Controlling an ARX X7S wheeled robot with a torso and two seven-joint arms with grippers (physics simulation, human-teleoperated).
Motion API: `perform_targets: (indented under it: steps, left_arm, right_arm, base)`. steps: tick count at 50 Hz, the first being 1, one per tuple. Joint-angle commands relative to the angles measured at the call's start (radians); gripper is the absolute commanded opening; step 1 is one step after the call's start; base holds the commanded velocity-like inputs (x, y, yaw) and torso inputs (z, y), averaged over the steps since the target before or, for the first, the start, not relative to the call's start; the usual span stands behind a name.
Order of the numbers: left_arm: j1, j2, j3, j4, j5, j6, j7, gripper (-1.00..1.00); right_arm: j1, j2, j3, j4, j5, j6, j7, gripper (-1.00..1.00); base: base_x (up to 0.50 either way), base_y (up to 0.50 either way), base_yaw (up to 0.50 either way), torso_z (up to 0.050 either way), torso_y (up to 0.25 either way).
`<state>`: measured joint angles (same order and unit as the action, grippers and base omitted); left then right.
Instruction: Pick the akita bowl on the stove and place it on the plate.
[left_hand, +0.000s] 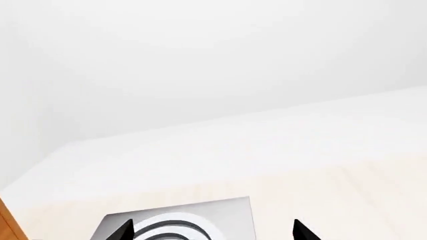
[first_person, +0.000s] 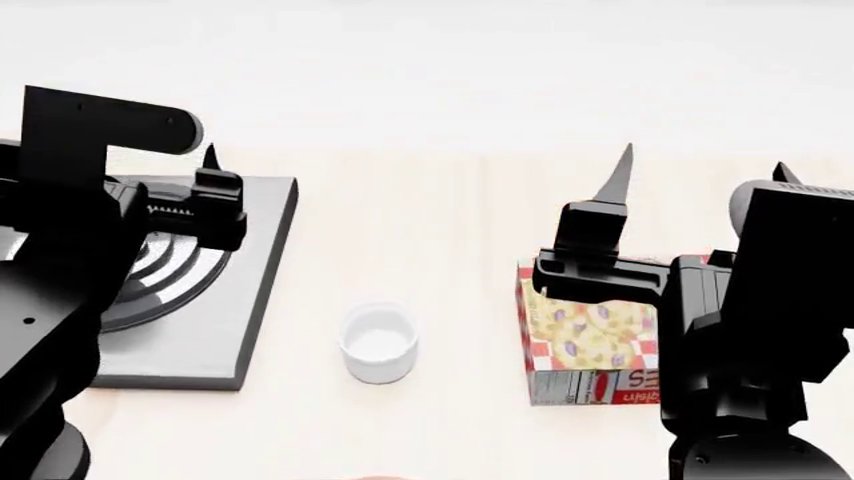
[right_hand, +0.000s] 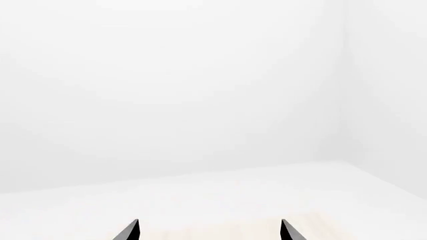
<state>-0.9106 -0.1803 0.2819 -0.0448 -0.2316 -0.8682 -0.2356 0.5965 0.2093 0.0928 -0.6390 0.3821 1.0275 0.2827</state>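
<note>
Over stove (first_person: 200, 330), at left of bench (first_person: 427, 220), left tool (left_hand: 213, 232) hangs with tips spread, empty. Right tool (right_hand: 210, 231) also spread, above box (first_person: 587, 345). Akita bowl not visible, plate's rim just shows at bottom edge of head view; bowl probably hidden under left arm. Best lower slowly, keep tips wide, straddle rim.

Matte black arms (first_person: 60, 280), pointed fingertips (first_person: 618, 175)

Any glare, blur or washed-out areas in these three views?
Head view: sharp, flat light, faint shadows under the cup and stove; far tabletop bleaches to white. Left wrist view: mostly featureless white, stove corner crisp. Right wrist view: nearly all white, only fingertips showing. No blur.
</note>
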Motion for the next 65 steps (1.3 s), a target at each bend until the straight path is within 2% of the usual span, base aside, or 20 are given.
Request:
perform_targets:
  steps: [1, 24, 32, 40, 42, 47, 49, 56, 65]
  left_arm:
    - [0.003, 0.012, -0.012, 0.01, 0.013, -0.01, 0.011, 1.0]
    - [-0.014, -0.005, 0.001, 0.018, 0.0, -0.028, 0.014, 1.0]
    - [-0.176, -0.021, -0.005, -0.023, -0.015, -0.096, 0.05, 1.0]
    - [-0.407, -0.002, -0.026, -0.195, -0.029, -0.145, 0.084, 1.0]
    - [-0.463, 0.02, -0.086, -0.26, -0.057, -0.17, 0.075, 1.0]
    - [-0.555, 0.031, -0.037, -0.433, -0.027, -0.122, 0.105, 1.0]
    - [-0.589, 0.047, -0.053, -0.503, -0.03, -0.118, 0.097, 1.0]
    - [-0.628, 0.077, -0.081, -0.592, -0.055, -0.119, 0.098, 1.0]
    - [-0.66, 0.108, -0.128, -0.812, -0.062, -0.056, 0.059, 1.0]
  right_arm:
    - [-0.005, -0.012, 0.019, 0.0, -0.01, -0.007, -0.014, 1.0]
    - [-0.003, -0.005, 0.015, 0.005, 0.002, -0.003, 0.001, 1.0]
    - [-0.001, -0.004, 0.015, 0.005, 0.006, 0.0, 0.01, 1.0]
    - [-0.003, -0.002, 0.013, 0.005, 0.01, -0.001, 0.014, 1.0]
    - [0.001, -0.002, 0.016, -0.002, 0.015, 0.009, 0.018, 1.0]
    - [-0.003, 0.001, 0.015, 0.002, 0.017, 0.002, 0.018, 1.0]
    - [-0.007, 0.001, 0.016, 0.003, 0.018, -0.002, 0.017, 1.0]
    - [0.0, 0.003, 0.015, -0.001, 0.025, 0.007, 0.023, 1.0]
    - [0.0, 0.005, 0.014, 0.003, 0.031, 0.003, 0.025, 1.0]
  base:
    - [0.39, 0.0, 0.0, 0.0, 0.0]
    - [0.33, 0.0, 0.0, 0.0, 0.0]
    - [0.0, 0.0, 0.0, 0.0, 0.0]
    - [0.0, 0.0, 0.0, 0.0, 0.0]
    - [0.0, 0.0, 0.0, 0.0, 0.0]
    - [0.0, 0.0, 0.0, 0.0, 0.0]
    - [0.0, 0.0, 0.0, 0.0, 0.0]
    - [0.0, 0.0, 0.0, 0.0, 0.0]
    - [0.0, 0.0, 0.0, 0.0, 0.0]
